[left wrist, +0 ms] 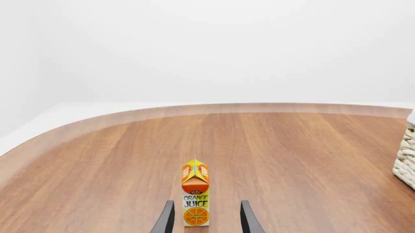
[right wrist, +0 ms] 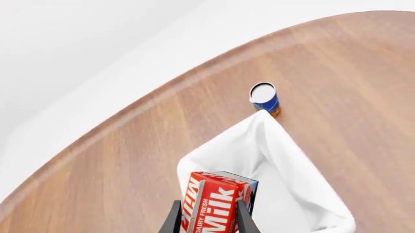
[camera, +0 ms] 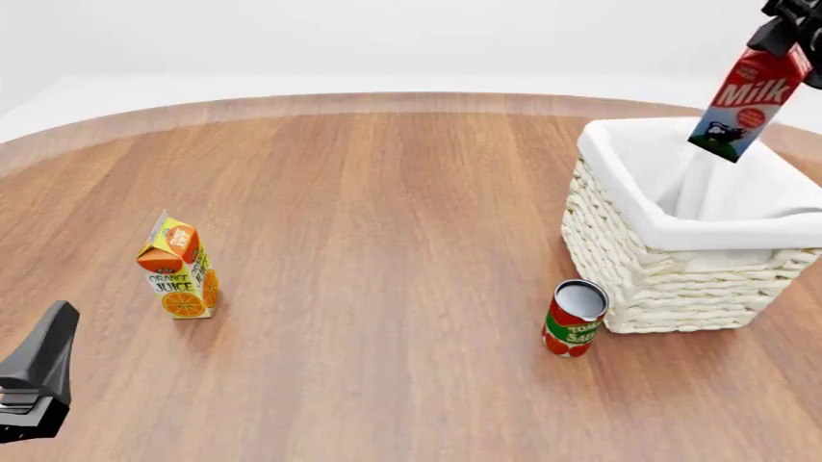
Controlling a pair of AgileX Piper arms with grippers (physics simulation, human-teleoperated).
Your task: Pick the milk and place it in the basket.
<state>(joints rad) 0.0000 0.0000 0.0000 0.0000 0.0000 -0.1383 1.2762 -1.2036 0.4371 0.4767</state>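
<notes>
so the right hand (camera: 786, 34) is mostly chopped off by the top right corner of the front view, you only get a dark bit of it up there; in its wrist view just two black fingers (right wrist: 172, 219) poke in, pinching the milk (camera: 745, 104) by its top; the carton hangs tilted in the air above the far right part of the basket (camera: 617, 241), not touching the lining as far as i can see; lettering reads "milk" in white on red, and the wrist view adds "dairy fresh" in small print; there's a cow on the blue-white lower panel but the round badge near it is too small to read

left hand (left wrist: 206, 218) sits at the near left edge of the front view, cut off; its two fingers are spread apart with nothing in them, and the juice carton (camera: 179, 269) stands upright on the bench (camera: 385, 192) just ahead of the gap; it says "orange juice" over an orange slice; the small logo above that is too tiny to make out

a red can (camera: 573, 319) stands just in front of the basket's near left corner; label starts "toma" and "sau", rest wraps out of sight; the right wrist view shows a different, blue can instead
</notes>
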